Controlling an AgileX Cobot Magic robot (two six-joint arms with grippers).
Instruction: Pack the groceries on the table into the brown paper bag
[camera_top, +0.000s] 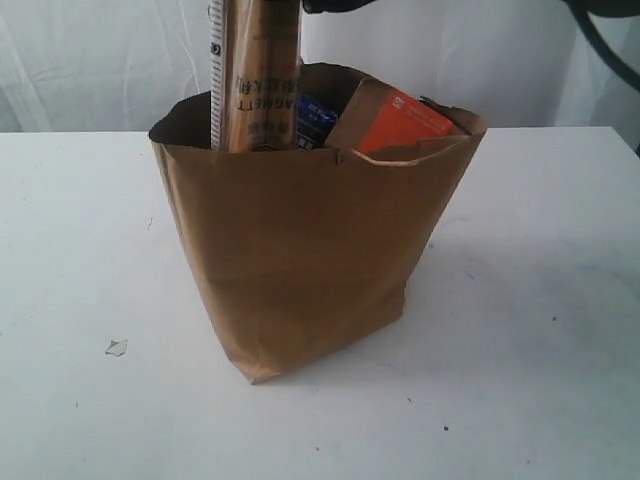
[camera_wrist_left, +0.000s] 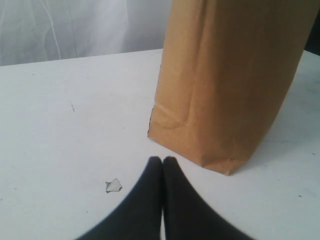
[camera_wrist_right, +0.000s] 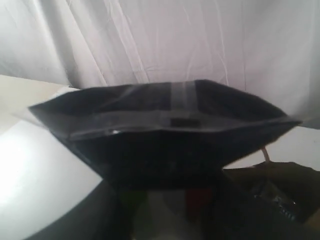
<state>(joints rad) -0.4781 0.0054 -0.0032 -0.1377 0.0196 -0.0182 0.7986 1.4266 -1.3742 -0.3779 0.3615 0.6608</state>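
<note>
left wrist view, left tool (camera_wrist_left: 163, 162) closed, low beside paper bag (camera_wrist_left: 227, 80)

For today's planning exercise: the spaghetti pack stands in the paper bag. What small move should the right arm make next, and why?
Probably open the right gripper and let go: the long spaghetti pack already stands upright inside the brown paper bag, beside the small blue-white carton and brown pouch.

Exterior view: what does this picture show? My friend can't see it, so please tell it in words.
A tall brown paper bag stands open on a white table. A long spaghetti pack sticks straight up out of its top, beside a small blue-white carton and a brown pouch with orange label. A tiny scrap lies on the table.
</note>
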